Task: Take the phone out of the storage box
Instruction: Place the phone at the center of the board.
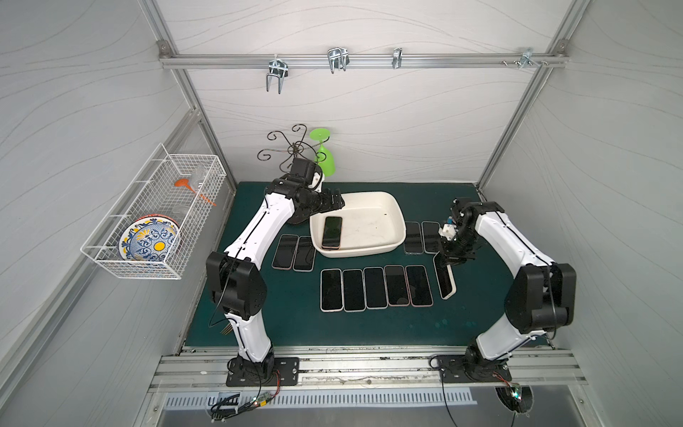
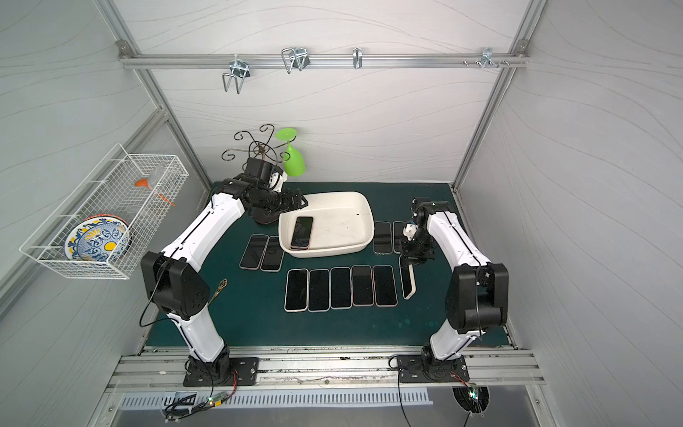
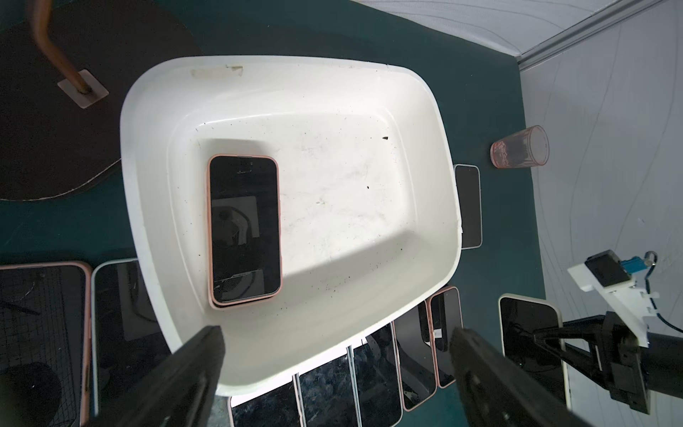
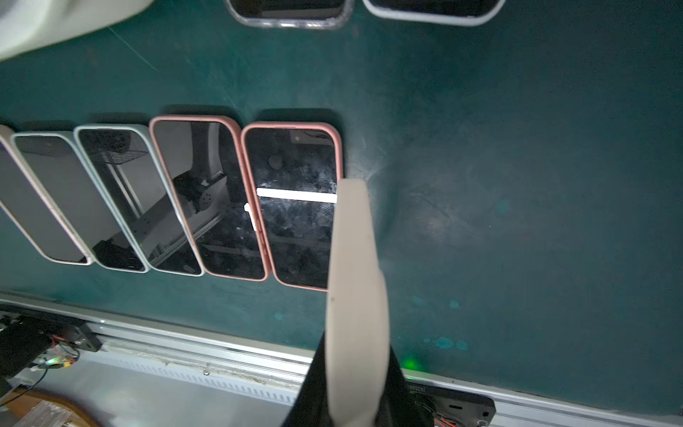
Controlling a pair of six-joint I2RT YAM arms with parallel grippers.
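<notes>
Black and spread wide, the left end effector (image 1: 334,201) hangs empty over the far left corner of the storage box (image 1: 369,222). In its wrist view the two fingers (image 3: 196,369) frame one wall of the box.

One pink-cased phone (image 3: 244,229) lies screen-up on the box floor against the left side, just below that end effector and untouched by it. A second pink edge beneath it hints at another phone underneath, but this is hard to make out.

The right end effector (image 1: 449,260) is clamped on one cream-cased phone (image 1: 445,281), held tilted on its long edge over the green worktop (image 1: 369,329). This is well apart from the boxed phone, and whether its lower end touches the worktop cannot be told.

Just beside it lies a row of five phones (image 1: 375,288). A pair of phones (image 1: 294,253) lies left of the box and another pair (image 1: 419,236) right of it, the outer one partly hidden by the right wrist. In the right wrist view the held phone is blurred and edge-on, covering the fingers.
</notes>
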